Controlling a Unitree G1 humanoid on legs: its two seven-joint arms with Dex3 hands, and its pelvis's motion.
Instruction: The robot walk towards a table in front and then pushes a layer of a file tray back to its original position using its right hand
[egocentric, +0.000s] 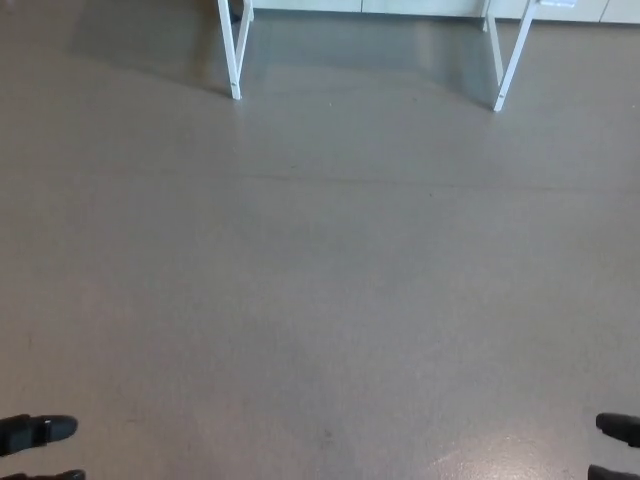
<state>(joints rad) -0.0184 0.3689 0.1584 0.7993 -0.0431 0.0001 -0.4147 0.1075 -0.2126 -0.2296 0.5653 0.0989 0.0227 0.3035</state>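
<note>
1. Floor (320, 280): one grey, smooth surface filling nearly the whole head view.
2. Table: only its white legs show, at the top edge. Two leg frames counted, one left (236, 60), one right (508, 65), well apart. The top is out of frame.
3. File tray: not visible; position cannot be told.
4. Hands: two black fingertip clusters, left hand (38, 432) and right hand (618, 428), at the bottom corners. Finger spread cannot be told.

Soft, even light; faint shadow under table legs (236, 60).
</note>
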